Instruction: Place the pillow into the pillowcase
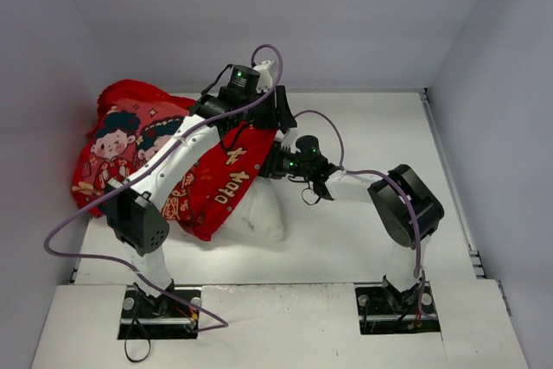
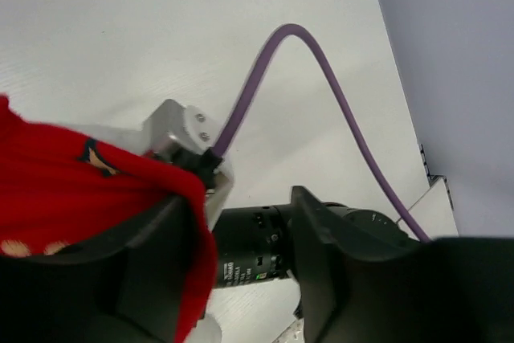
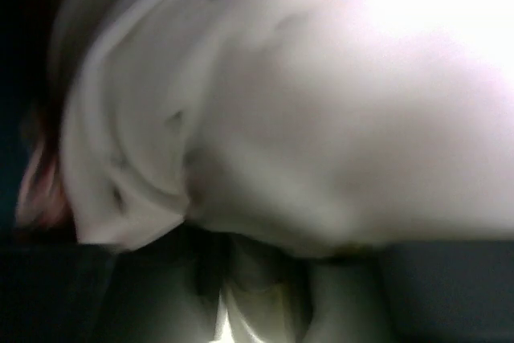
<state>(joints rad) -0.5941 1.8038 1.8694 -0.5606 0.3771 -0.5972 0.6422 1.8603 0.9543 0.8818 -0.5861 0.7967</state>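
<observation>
The red pillowcase point(image 1: 147, 149) with cartoon figures lies bunched at the left of the table. The white pillow point(image 1: 259, 209) sticks out from under its near right edge. My left gripper point(image 1: 275, 105) is at the pillowcase's far right edge. In the left wrist view its jaws point(image 2: 241, 279) stand wide apart, with the red cloth point(image 2: 72, 190) draped over the left finger. My right gripper point(image 1: 275, 162) reaches into the pillowcase's opening. In the right wrist view white pillow cloth point(image 3: 321, 118) fills the frame and bunches into the jaws point(image 3: 249, 295), which are shut on it.
Grey walls close the table in at the back, left and right. Purple cables point(image 1: 328, 131) loop over both arms. The right arm's black wrist point(image 2: 249, 247) shows between my left fingers. The white table point(image 1: 380, 136) stretches to the right.
</observation>
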